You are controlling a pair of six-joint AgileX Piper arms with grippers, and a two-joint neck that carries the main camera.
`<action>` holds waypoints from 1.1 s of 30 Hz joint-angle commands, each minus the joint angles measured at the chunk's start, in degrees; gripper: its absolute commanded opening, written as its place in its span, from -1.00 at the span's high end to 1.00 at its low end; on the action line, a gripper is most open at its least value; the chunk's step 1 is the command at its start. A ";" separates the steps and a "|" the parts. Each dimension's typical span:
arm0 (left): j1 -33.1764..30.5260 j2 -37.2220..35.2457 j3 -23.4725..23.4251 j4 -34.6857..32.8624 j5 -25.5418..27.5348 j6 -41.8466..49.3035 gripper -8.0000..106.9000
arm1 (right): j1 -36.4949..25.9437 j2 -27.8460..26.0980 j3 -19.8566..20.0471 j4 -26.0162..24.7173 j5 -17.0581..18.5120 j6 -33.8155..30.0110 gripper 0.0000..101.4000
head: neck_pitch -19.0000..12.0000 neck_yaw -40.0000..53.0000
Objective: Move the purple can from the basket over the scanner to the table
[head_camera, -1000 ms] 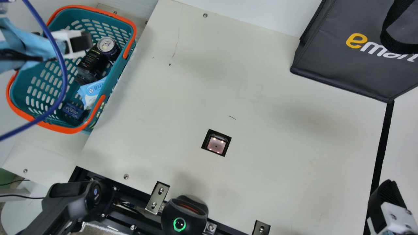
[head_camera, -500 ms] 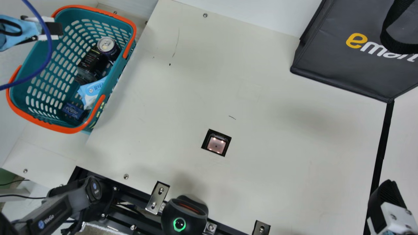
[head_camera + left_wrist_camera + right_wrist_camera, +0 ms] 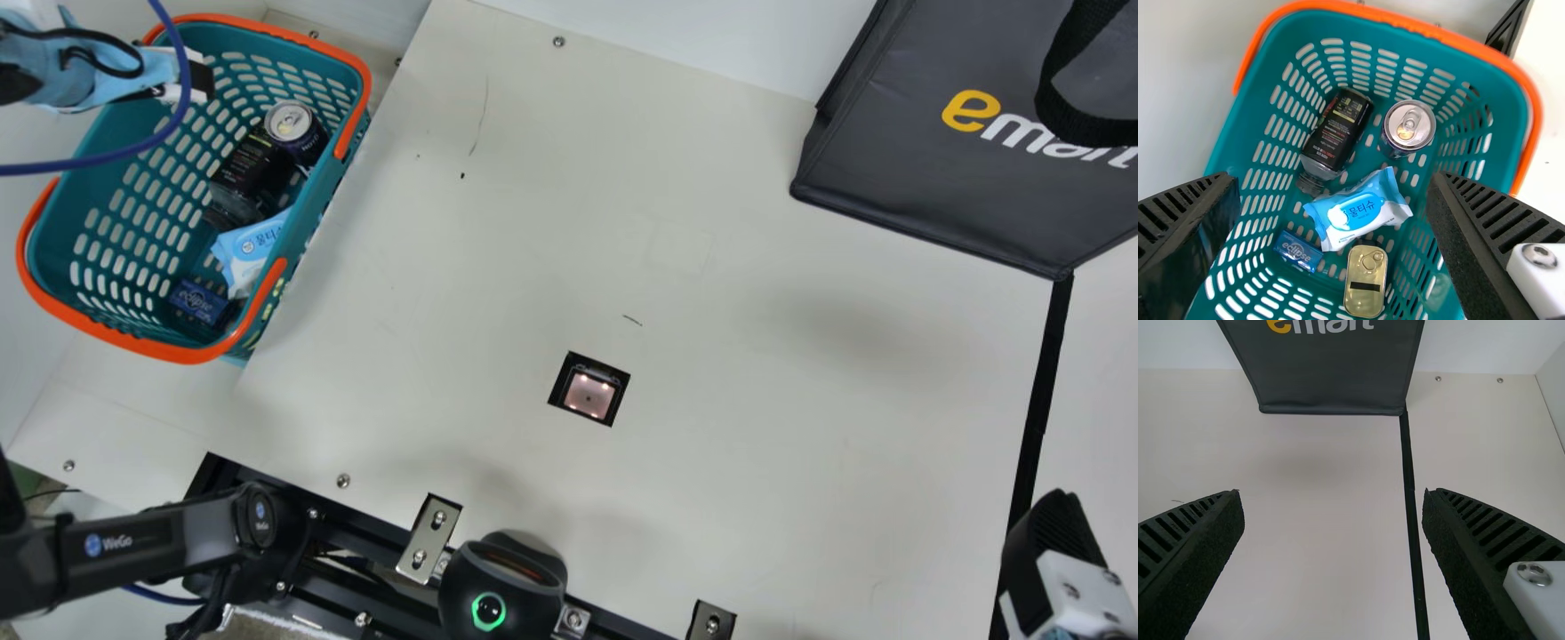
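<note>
Left gripper (image 3: 1331,177) spread wide, empty, over the basket (image 3: 187,356), presumably to straddle a can. Purple can (image 3: 296,129) upright inside beside a bottle (image 3: 244,173), lid exposed. Scanner (image 3: 589,394) lies between, likely for passing over. Right gripper (image 3: 1332,495) wide, empty, leaving room.

Left hand (image 3: 201,82) and right hand (image 3: 1049,547), each with 2 fingers apart
</note>
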 commanded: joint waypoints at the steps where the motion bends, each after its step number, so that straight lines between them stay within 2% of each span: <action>1: -0.07 2.06 0.23 0.22 -0.94 0.28 -0.71 | 0.00 0.00 0.00 0.00 0.00 0.00 -0.87 | -1.66 0.14; 10: 0.57 7.58 2.08 -0.47 -4.65 4.01 -0.71 | 0.00 0.00 0.00 0.00 0.00 0.00 -0.87 | -1.66 0.14; 26: 2.61 14.27 5.96 -7.42 -9.58 17.38 -0.71 | 0.00 0.00 0.00 0.00 -0.03 0.00 -0.87 | -1.66 0.14; 33: 2.72 16.72 6.17 -11.49 -10.35 22.70 -0.71 | 0.00 0.00 0.00 0.00 -0.03 0.00 -0.87 | -1.66 0.14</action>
